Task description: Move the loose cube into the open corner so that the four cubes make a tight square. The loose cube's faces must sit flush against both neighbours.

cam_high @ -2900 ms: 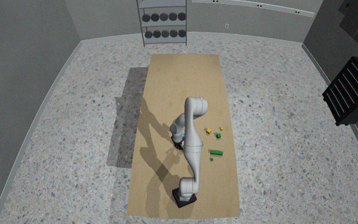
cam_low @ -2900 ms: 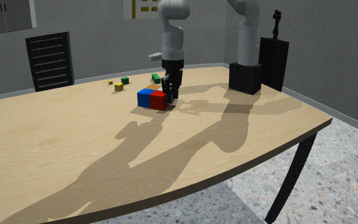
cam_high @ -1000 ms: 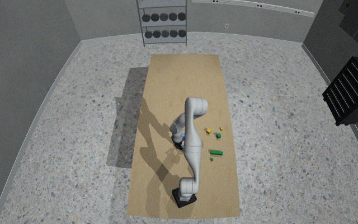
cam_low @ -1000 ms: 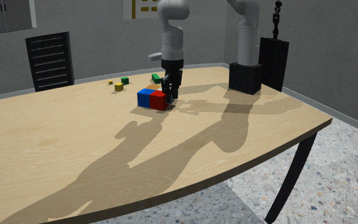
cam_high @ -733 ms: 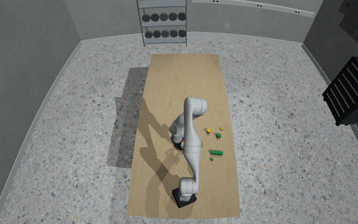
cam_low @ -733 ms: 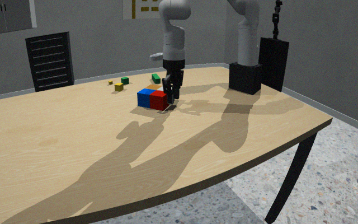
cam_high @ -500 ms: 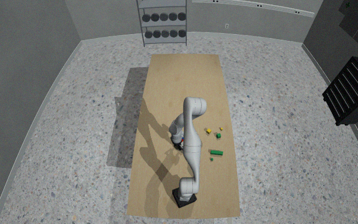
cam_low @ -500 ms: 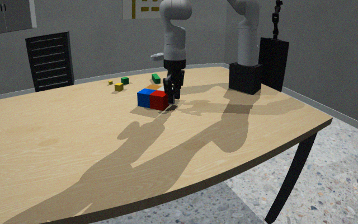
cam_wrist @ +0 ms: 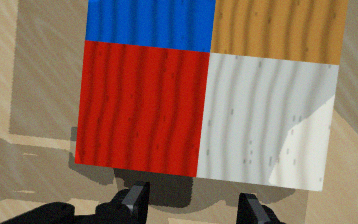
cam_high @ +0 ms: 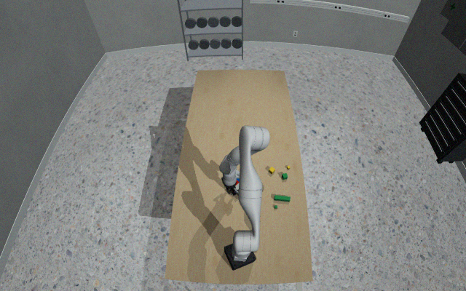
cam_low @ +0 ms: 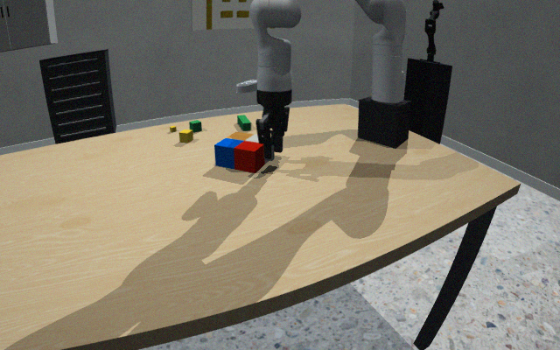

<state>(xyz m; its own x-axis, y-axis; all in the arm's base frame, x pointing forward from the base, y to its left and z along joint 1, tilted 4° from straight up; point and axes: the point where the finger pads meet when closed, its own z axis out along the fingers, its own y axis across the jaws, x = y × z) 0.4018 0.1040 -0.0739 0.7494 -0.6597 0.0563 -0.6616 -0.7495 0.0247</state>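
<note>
Seen from the wrist, the red cube, blue cube, tan cube and white cube sit face to face as a closed square on the desk. The gripper stands just beside the red and white cubes, its fingers half apart, holding nothing.

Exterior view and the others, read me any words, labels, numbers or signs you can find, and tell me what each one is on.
No readable text anywhere.
Wall poster: only yellow bars and blocks on a pale sheet, no legible characters.
Red cube, blue cube, white cube, tan cube: plain faces, no markings.
</note>
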